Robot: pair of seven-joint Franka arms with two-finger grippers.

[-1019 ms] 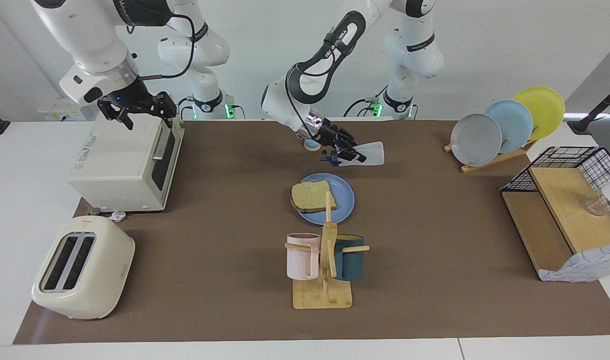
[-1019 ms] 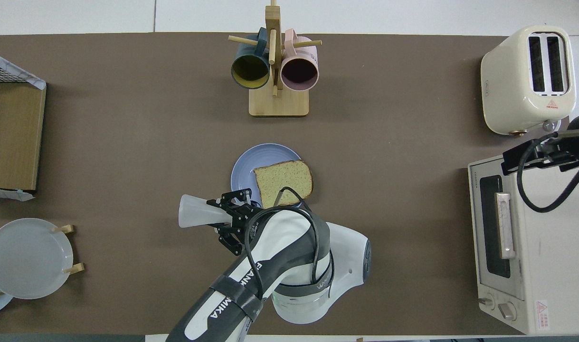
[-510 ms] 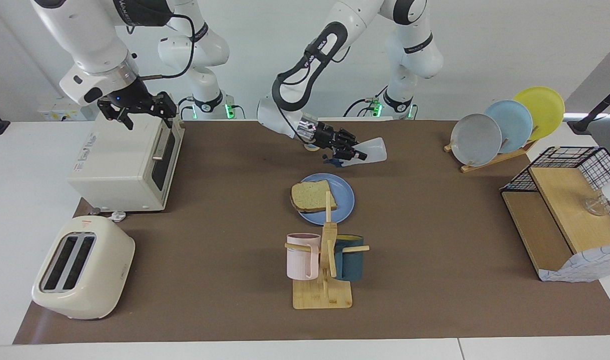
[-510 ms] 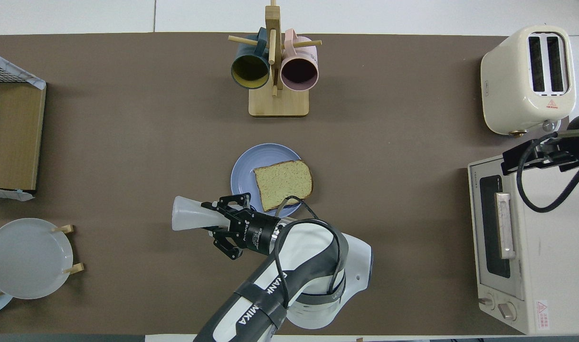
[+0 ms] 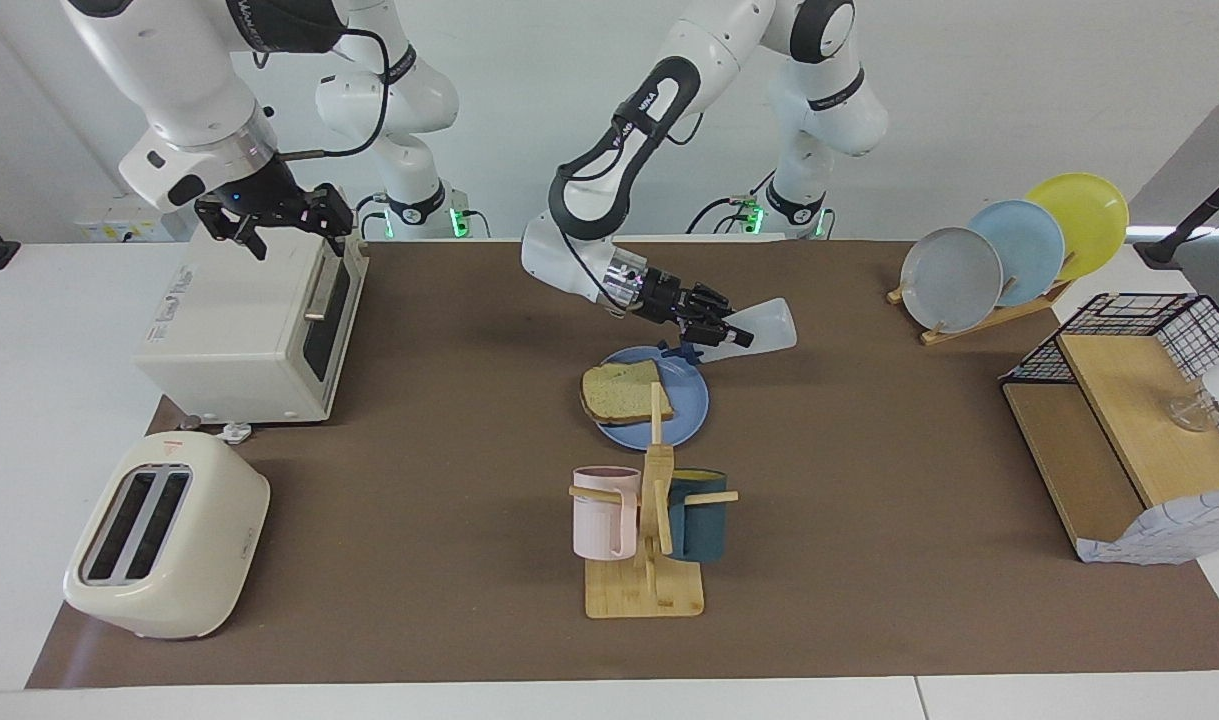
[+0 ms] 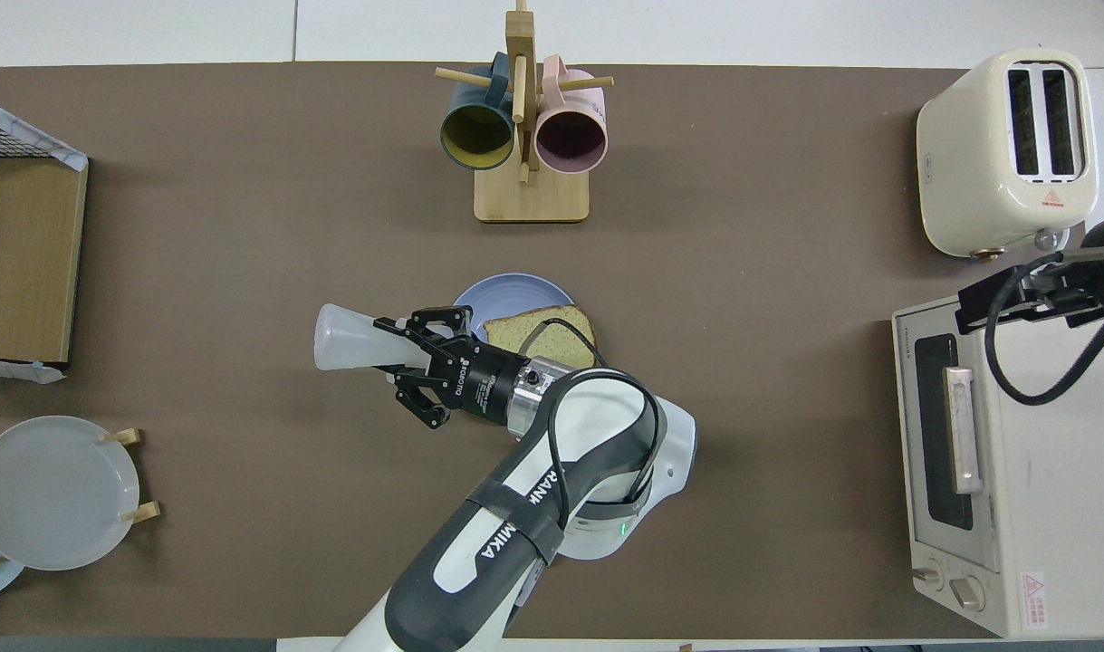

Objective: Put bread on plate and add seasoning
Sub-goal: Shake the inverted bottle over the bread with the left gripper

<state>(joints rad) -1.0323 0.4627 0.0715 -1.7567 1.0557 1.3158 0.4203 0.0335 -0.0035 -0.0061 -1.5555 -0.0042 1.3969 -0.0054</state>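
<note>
I see the plate (image 5: pixel 691 400) mid-table with the bread (image 5: pixel 624 391) lying flat on it, hanging over the rim toward the right arm's end. On the mug rack (image 5: pixel 649 560), farther from the robots, a pink mug (image 5: pixel 604 512) and a teal mug (image 5: pixel 697 515) hang. My left gripper (image 5: pixel 721 332) is clamped on the seasoning (image 5: pixel 764 328), held up beside the plate, toward the left arm's end. The bottle lies roughly level, its long axis along the table, base toward the left arm's end, cap end in the claw. My right gripper (image 5: pixel 274 215) waits over the oven (image 5: pixel 244 330), jaws wide, holding nothing.
</note>
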